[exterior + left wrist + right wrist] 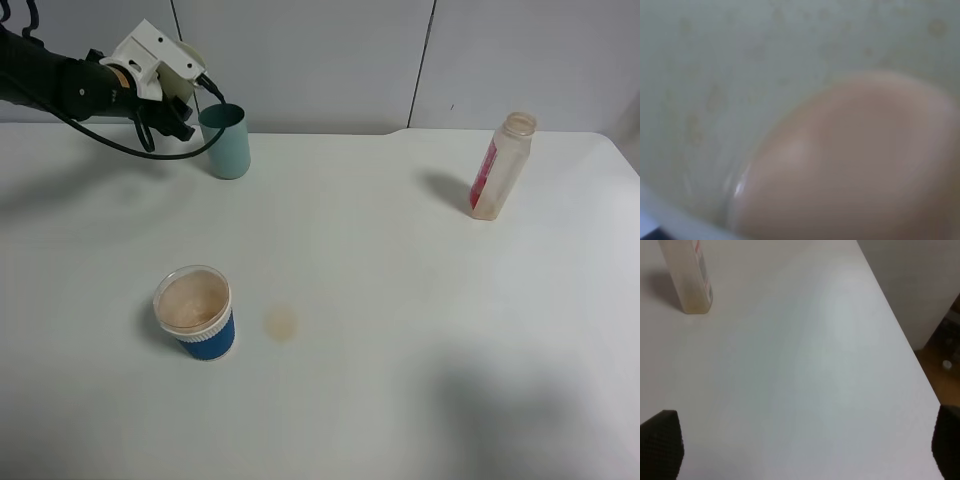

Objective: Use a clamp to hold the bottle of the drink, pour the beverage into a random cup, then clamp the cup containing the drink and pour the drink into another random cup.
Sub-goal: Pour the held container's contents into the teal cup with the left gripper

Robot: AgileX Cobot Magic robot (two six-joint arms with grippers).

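Left gripper (183,112) apparently grips a pale cream cup (226,141).

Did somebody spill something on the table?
Yes, it looks that way. A small round brownish stain sits on the white table, just right of the blue cup and apart from it. It has the same milky tea colour as the drink in that cup.

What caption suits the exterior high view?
Left gripper grips pale cream cup; blue cup holds drink, bottle stands right.
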